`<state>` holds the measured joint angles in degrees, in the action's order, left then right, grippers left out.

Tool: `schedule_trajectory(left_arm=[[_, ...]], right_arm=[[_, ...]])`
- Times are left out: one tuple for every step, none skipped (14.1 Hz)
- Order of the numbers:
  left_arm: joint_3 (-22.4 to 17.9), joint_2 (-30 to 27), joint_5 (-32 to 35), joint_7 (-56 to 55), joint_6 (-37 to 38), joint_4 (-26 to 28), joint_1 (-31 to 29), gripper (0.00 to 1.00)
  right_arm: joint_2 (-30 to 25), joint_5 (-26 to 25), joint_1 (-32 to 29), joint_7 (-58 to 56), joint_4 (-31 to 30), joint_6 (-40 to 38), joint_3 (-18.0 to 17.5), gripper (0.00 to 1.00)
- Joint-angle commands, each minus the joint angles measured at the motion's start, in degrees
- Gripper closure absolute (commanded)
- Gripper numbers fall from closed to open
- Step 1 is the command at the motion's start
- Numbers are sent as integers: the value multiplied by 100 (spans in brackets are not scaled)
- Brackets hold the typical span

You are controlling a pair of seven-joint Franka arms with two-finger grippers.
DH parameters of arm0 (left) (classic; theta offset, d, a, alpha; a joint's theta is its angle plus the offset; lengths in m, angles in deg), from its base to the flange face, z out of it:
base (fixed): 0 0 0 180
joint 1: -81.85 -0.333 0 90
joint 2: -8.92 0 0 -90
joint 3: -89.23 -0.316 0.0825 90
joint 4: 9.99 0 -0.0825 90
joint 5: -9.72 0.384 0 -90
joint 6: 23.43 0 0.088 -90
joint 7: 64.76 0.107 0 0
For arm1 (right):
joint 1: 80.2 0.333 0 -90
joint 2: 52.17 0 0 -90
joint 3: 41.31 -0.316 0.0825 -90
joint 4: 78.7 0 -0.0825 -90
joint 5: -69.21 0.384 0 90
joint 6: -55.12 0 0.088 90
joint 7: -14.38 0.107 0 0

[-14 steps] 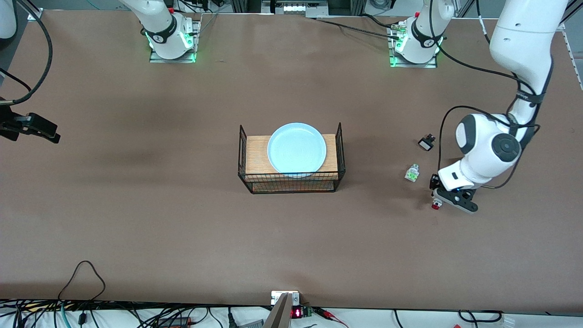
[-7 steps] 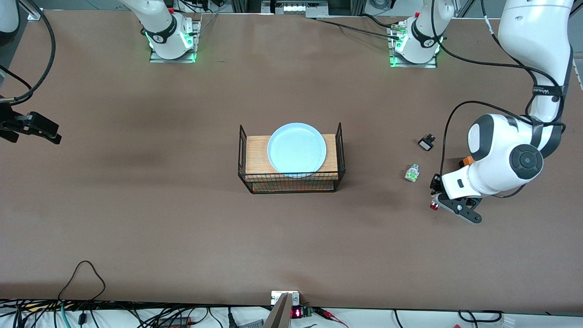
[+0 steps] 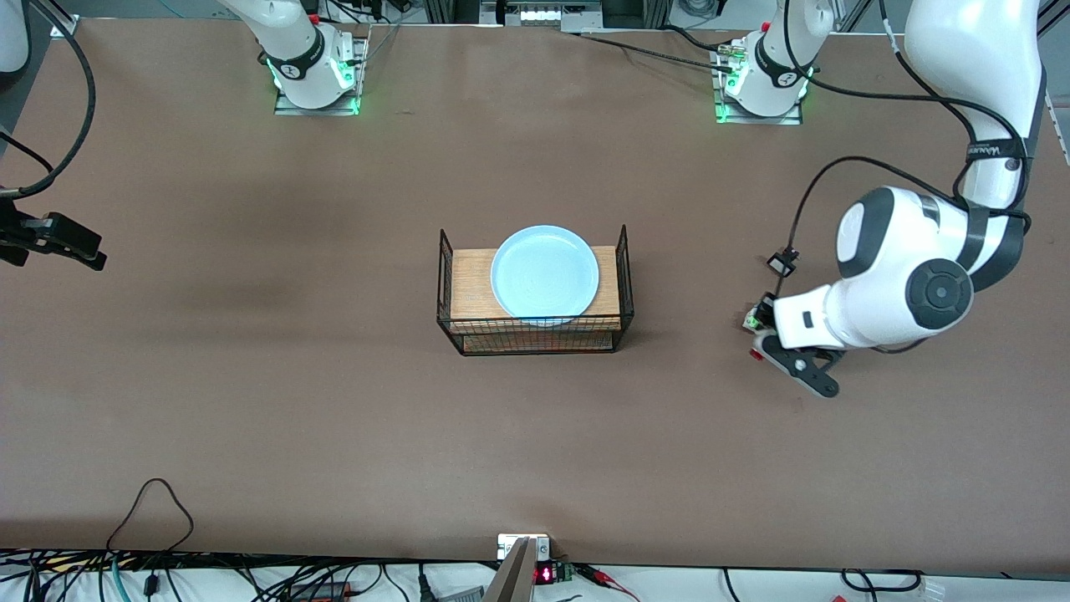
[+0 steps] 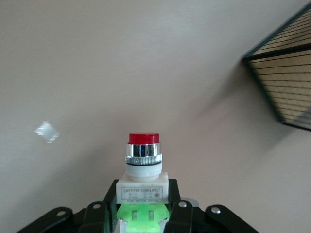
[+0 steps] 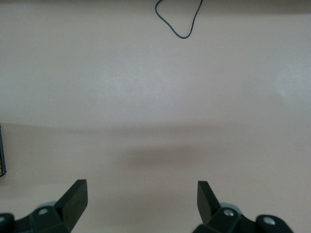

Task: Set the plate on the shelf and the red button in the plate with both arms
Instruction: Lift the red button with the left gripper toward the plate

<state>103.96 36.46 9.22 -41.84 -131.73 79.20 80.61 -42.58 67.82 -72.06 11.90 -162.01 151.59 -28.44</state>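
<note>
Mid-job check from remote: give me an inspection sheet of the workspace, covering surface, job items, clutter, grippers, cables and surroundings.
Surface: brown table, bare where visible.
Plate: pale blue plate lies on the wooden board of a black wire basket mid-table.
Red button: red button held in the left gripper, red cap pointing away from the fingers.
Clutter: small black part and a white-green part on the table toward the left arm's end.
Grippers: left gripper shut on the button, over the table beside the white-green part; right gripper open, waiting over bare table at the right arm's end.
Cables: black cable loop on the table near the front edge.
Surroundings: cables and equipment past the table's edges.
</note>
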Motion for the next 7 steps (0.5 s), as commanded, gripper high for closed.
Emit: schedule_trajectory(left_arm=[[563, -318, -230, -628, 239, -50, -26, 88], [783, -397, -362, -1005, 353, -111, -26, 88], [994, -450, -415, -1435, 545, -251, -26, 88], [1240, -451, -416, -1874, 712, -409, -26, 88], [1512, -442, -416, -2331, 749, -524, -17, 88], [1680, -433, -407, -2719, 758, -629, 1, 88], [1795, -433, -407, -2975, 775, -744, 18, 88]], right_arm=[[-70, 24, -68, 115, -62, 73, -30, 0], [-88, 24, -68, 281, -89, 135, -30, 0], [-88, 24, -59, 491, -98, 135, -30, 0], [-97, 24, -50, 598, -107, 135, -30, 0], [-97, 24, -41, 634, -107, 144, -39, 0], [-106, 24, -41, 651, -115, 135, -56, 0], [-123, 24, -41, 773, -116, 135, -56, 0]])
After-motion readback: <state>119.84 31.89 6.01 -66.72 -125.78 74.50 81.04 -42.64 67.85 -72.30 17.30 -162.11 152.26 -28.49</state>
